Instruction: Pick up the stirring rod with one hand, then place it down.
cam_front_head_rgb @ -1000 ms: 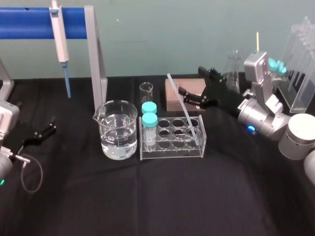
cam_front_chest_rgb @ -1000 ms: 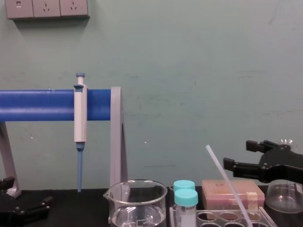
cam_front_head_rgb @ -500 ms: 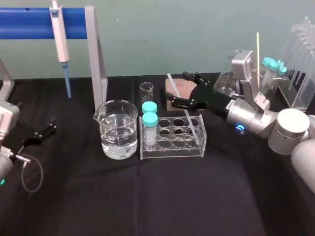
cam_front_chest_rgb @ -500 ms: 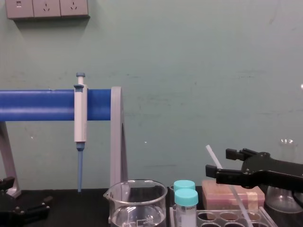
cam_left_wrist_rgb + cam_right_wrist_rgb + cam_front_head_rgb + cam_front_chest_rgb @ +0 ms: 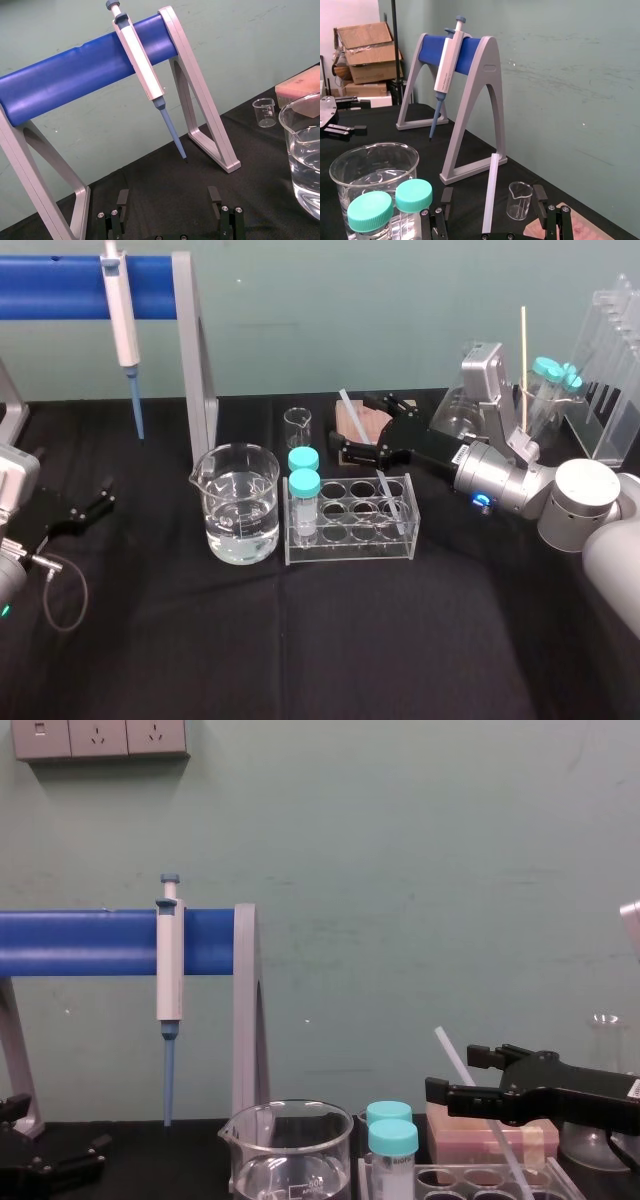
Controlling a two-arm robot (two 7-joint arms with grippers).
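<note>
Two spread right gripper (image 5: 360,424) fingers (image 5: 539,196) flank the stirring rod (image 5: 491,192) — left gripper (image 5: 169,192) parked.

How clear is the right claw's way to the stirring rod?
Probably yes: the right claw is open, straddling the stirring rod, which leans out of the tube rack; nothing sits between them. Left claw idles at left.

I see a pale green wall (image 5: 420,870) behind the bench, with a row of grey wall sockets (image 5: 100,738) high up on it. A black cloth (image 5: 300,640) covers the table. Farther off, stacked cardboard boxes (image 5: 367,45) stand against a lighter wall.
</note>
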